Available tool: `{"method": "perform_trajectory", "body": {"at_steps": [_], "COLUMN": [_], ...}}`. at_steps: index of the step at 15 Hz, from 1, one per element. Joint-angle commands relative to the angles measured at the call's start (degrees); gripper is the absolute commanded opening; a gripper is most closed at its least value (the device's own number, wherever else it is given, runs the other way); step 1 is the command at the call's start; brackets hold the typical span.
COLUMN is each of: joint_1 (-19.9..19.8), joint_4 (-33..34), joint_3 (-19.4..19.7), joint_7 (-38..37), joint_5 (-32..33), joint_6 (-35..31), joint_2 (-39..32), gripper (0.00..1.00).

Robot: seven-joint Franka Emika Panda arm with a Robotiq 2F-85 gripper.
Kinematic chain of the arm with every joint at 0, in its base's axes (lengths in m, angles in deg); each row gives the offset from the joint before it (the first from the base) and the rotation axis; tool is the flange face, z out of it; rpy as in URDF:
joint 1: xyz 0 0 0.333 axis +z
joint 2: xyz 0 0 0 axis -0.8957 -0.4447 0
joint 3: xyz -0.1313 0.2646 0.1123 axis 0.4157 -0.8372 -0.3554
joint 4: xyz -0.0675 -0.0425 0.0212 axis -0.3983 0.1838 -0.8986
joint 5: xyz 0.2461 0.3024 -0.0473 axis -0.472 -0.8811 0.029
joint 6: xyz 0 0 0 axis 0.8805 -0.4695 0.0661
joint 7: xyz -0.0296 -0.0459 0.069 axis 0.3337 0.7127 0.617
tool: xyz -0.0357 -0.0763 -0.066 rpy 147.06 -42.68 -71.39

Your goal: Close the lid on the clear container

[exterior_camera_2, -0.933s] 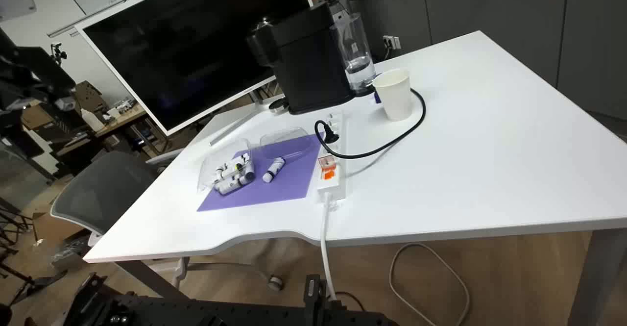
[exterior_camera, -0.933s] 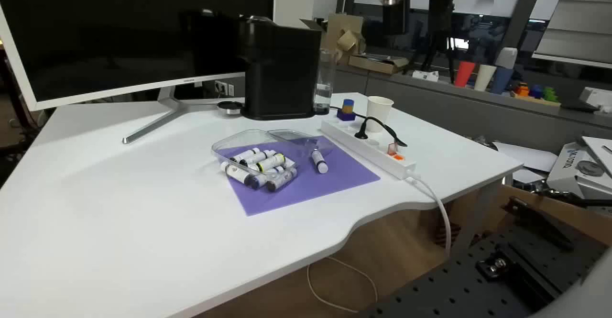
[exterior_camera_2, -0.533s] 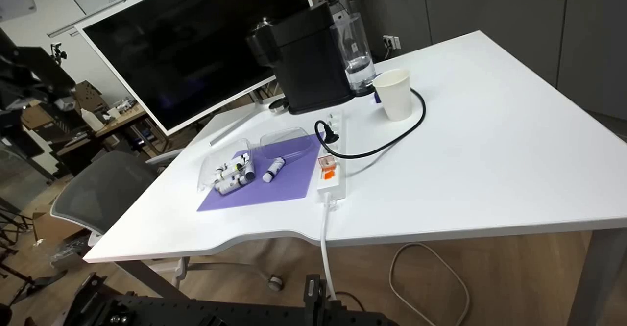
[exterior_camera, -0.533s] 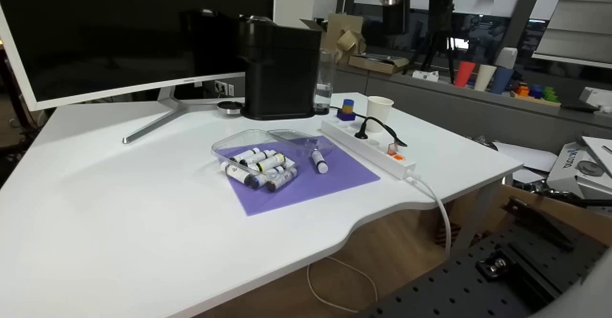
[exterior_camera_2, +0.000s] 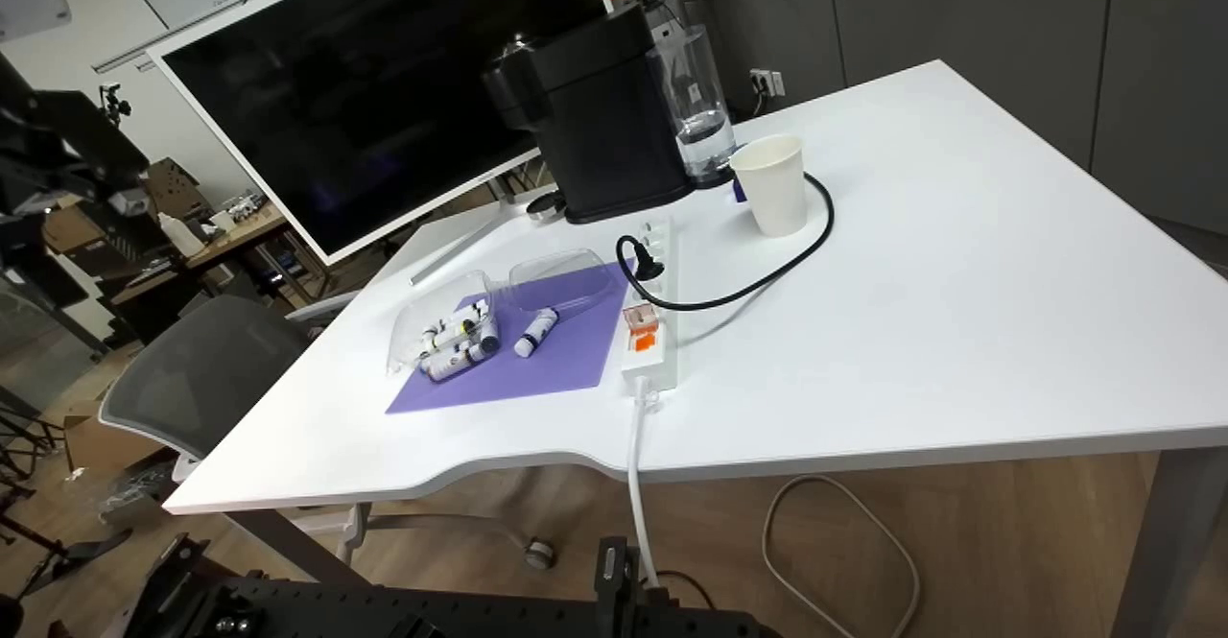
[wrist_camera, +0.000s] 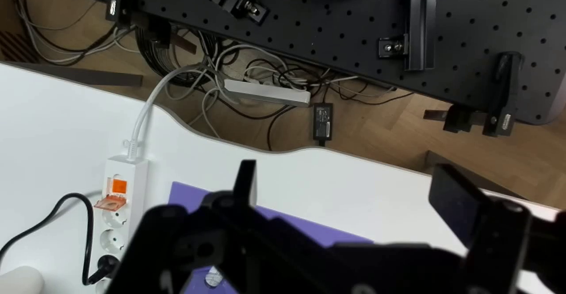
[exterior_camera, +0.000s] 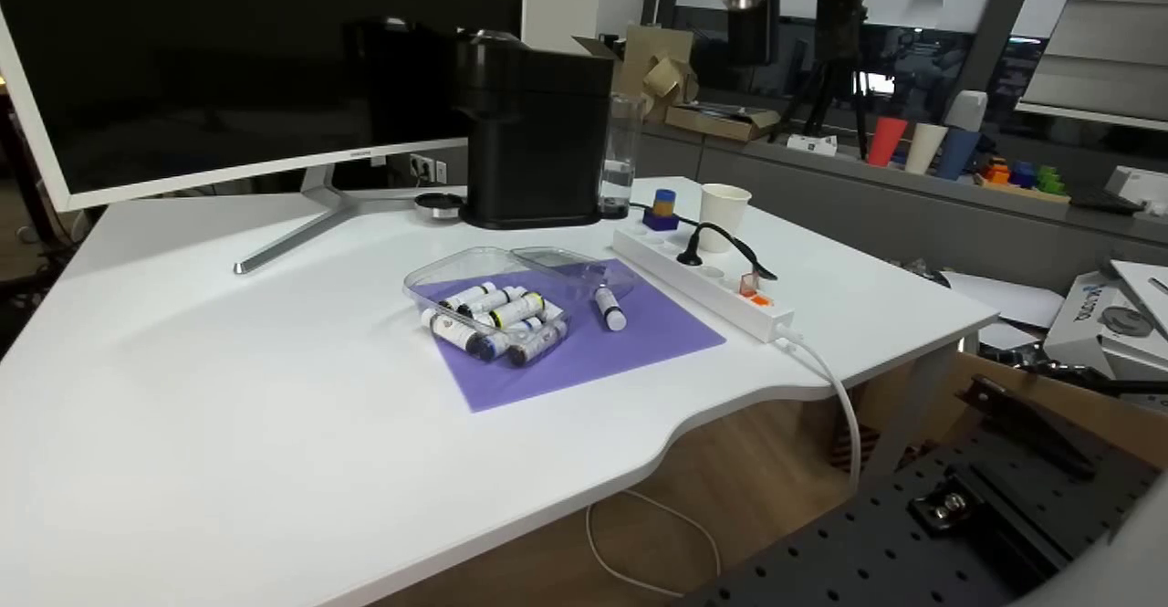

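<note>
One rounded plastic lid (exterior_camera_2: 559,278) sits beside the clear container (exterior_camera_2: 422,312), the hand (wrist_camera: 349,192) spread wide.

The table (exterior_camera: 228,406) is white, the sheet (exterior_camera: 630,347) plain purple, the clear container (exterior_camera: 464,266) and its lid (exterior_camera: 570,264) colourless, the tubes (exterior_camera: 518,311) white with dark bands, one trimmed in yellow. To the right, the power strip (exterior_camera: 695,286) is white with an orange switch (exterior_camera: 761,299); the far machine (exterior_camera: 538,141) is black. At far right the cups (exterior_camera: 925,148) run red, cream, blue, and the near pegboard (wrist_camera: 353,26) is dark, evenly perforated.
</note>
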Motion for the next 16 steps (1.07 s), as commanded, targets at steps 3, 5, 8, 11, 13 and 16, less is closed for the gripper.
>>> {"method": "perform_trajectory", "body": {"at_steps": [3, 5, 8, 11, 13, 16], "joint_1": [-5.1, -8.4, -13.3, -15.8, -15.6, -13.6], "joint_4": [0.2, 0.6, 2.0, 3.8, 4.8, 6.6], "joint_3": [4.3, 7.6, 12.4, 16.2, 18.6, 19.7], "joint_7": [-4.6, -4.0, -3.8, -4.4, -3.5, -4.7], "joint_5": [-0.1, 0.1, -0.6, -3.7, -8.4, -17.9], "joint_6": [-7.1, -10.3, -16.2, -24.0, -31.1, -41.5], "joint_2": [-3.2, -5.9, -12.5, -19.9, -24.9, -32.3], "gripper": [1.00, 1.00, 1.00, 1.00, 1.00, 1.00]}}
